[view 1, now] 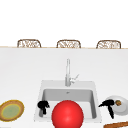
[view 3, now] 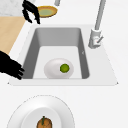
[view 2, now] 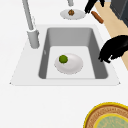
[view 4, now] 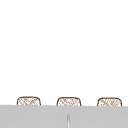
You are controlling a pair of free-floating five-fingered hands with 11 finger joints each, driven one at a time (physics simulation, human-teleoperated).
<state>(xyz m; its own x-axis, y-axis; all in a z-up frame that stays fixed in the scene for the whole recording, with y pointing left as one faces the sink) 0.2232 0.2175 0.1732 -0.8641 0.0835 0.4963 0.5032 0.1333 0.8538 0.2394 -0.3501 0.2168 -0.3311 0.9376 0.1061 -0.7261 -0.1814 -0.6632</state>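
My left hand (view 1: 43,106) hovers over the sink's (view 1: 40,100) front left corner, fingers hanging loosely and holding nothing; in the left side view this left hand (view 2: 115,47) sits above the basin's rim. My right hand (view 1: 109,104) floats past the sink's right edge beside a white plate (view 1: 123,108) bearing a small brown food item (view 1: 118,102), and it grips nothing. A white dish (view 2: 72,66) with a green lime (view 2: 63,59) on it lies inside the basin. A big red ball (view 1: 67,115) covers the sink's front edge in the front view.
A yellow-rimmed plate (view 1: 11,110) lies on the counter to the left. The faucet (view 1: 67,72) stands behind the basin. A brown wooden stick (view 1: 116,124) lies at the front right. Three wicker chair backs (view 1: 68,44) line the far counter edge.
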